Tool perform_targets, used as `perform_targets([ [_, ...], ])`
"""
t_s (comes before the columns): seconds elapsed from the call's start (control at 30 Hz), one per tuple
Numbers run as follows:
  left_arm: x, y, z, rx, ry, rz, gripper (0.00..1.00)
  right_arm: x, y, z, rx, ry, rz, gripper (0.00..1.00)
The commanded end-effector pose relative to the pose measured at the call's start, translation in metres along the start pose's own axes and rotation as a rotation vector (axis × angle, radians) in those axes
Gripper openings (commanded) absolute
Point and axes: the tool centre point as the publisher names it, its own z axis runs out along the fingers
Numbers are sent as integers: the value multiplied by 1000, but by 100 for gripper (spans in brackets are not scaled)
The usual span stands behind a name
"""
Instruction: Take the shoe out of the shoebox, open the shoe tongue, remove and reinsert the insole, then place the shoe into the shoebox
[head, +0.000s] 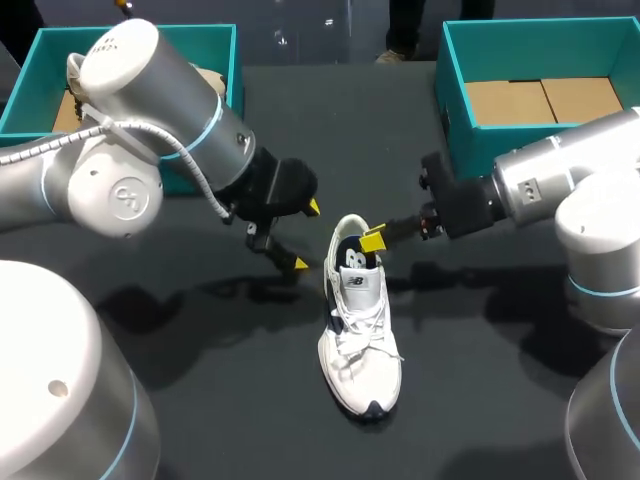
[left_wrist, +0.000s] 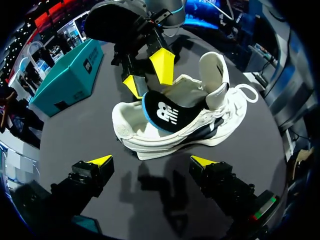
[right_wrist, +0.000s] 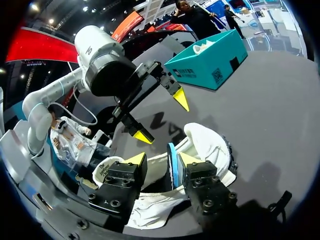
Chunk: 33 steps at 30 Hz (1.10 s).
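A white laced shoe (head: 360, 335) lies mid-table, toe toward me, its tongue (left_wrist: 212, 70) folded up. A dark insole with a blue edge (left_wrist: 162, 112) sticks partly out of the shoe's opening. My right gripper (head: 372, 240) is at the heel end. In the right wrist view its fingers (right_wrist: 189, 159) straddle the insole's blue edge (right_wrist: 172, 162), with a gap on one side, so the right gripper (right_wrist: 161, 160) is open. My left gripper (head: 307, 236) hovers just left of the shoe, wide open and holding nothing; the left wrist view shows the left gripper (left_wrist: 151, 161) short of the sole.
A teal shoebox (head: 455, 90) with a bare cardboard floor stands at the back right, behind my right arm. Another teal box (head: 215, 60) at the back left holds something pale, largely hidden by my left arm. Dark tabletop surrounds the shoe.
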Motion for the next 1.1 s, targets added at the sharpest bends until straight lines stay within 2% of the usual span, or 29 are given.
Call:
perform_targets([
  [0.03,5,10,-23,20,10,25,100,-2,-1,-10,21,-18,22,40],
  [0.33,-1,22,-53,22,59,133,100,-12,-7,-33,57,-80,98,40],
  [0.73,-13,40,-99,11,125,264,100,-28,-12,-78,145,-196,255,40],
  [1.1,-29,62,-143,1,208,352,100,-27,1,-107,313,-338,394,37],
])
